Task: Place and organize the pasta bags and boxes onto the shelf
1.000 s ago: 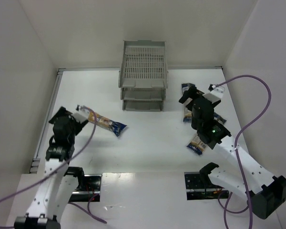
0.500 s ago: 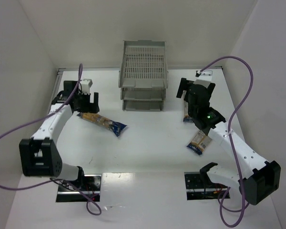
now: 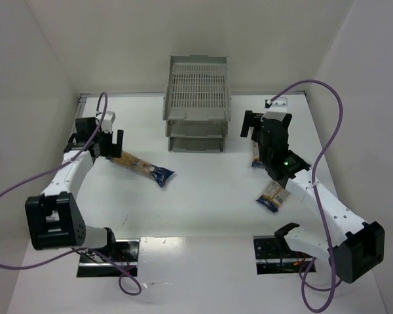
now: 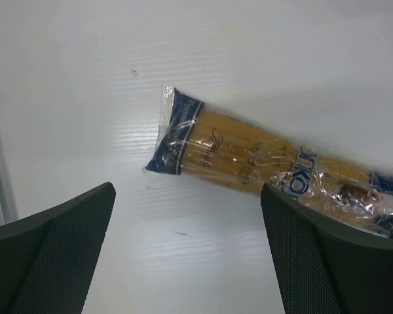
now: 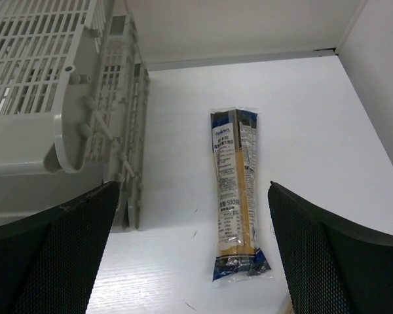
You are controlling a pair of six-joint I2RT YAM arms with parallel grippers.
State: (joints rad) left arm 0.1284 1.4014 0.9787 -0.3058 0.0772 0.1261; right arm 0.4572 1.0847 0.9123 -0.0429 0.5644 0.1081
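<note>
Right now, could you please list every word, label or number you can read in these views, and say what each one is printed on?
"500g", probably: on the pasta packet beside the shelf, right wrist view.
Brand line on that packet's far blue end: too small to read.
White lettering on the second packet, left wrist view: crinkled, partly cut off, unreadable.
Top view: nothing legible.

a white table (image 3: 203, 203) fills the floor of the scene. plain white walls (image 3: 183, 33) enclose it on three sides. a thin metal strip (image 3: 78, 108) runs along its left edge.
</note>
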